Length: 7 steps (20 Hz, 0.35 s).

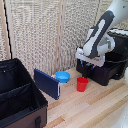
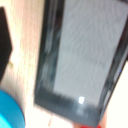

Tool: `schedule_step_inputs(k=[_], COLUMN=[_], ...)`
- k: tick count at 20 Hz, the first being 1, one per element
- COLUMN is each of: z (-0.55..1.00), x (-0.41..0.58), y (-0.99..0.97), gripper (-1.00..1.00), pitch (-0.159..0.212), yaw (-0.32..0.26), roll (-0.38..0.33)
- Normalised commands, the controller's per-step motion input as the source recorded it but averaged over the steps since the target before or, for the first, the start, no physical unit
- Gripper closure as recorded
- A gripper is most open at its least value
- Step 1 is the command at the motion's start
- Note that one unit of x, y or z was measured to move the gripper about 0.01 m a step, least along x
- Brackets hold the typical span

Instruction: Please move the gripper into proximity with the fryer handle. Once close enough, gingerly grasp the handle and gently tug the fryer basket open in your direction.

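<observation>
Pale wooden tabletop point(image 1: 95, 102); white blue-tipped tool point(image 1: 89, 58) hangs by the matte-black fryer basket point(image 1: 102, 72), gripper open and empty. Could easily clip the red plastic cup point(image 1: 82, 84).

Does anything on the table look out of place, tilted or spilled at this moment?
One thing stands out: the blue flat box rests tilted on its edge, close to the open black case. The blue bowl and the red cup stand upright, and no spill shows. The gripper is at the fryer.
</observation>
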Motion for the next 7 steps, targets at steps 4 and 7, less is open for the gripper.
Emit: schedule_step_inputs(k=[4,7], z=[0.81,0.59], x=[0.025,0.024], y=[0.03,0.03], gripper=[-1.0,-1.0], pitch=[-0.018,0.0], yaw=[0.057,-0.048], roll=[0.063,0.039])
